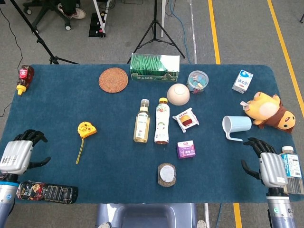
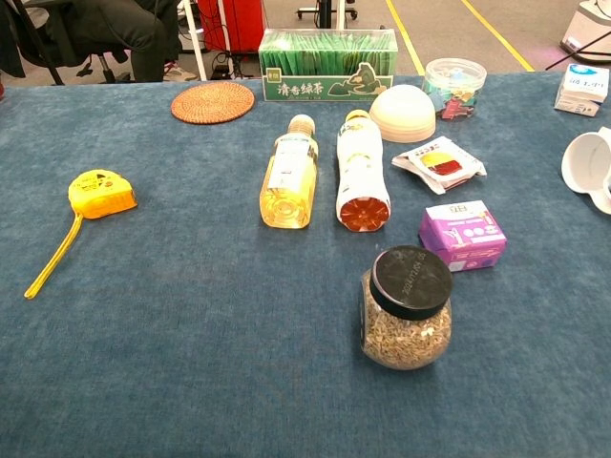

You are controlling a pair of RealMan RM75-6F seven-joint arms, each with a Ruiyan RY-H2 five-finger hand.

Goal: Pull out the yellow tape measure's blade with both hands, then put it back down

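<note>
the yellow tape measure (image 1: 86, 129) lies at the left of the frame on the blue table (image 1: 71, 104), its wrist strap trailing toward the lower left, untouched. the left hand (image 1: 16, 154) sits at the lower left edge, fingers spread and empty. the right hand (image 1: 266, 161) sits at the lower right, fingers apart, holding nothing, beside a water bottle (image 1: 292, 168).

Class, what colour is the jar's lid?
Black; the jar's lid shows best in the chest view.

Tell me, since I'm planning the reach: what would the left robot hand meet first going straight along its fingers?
Probably nothing: the left robot hand points up the cloth, passing left of the tape measure; depth is unclear.
</note>
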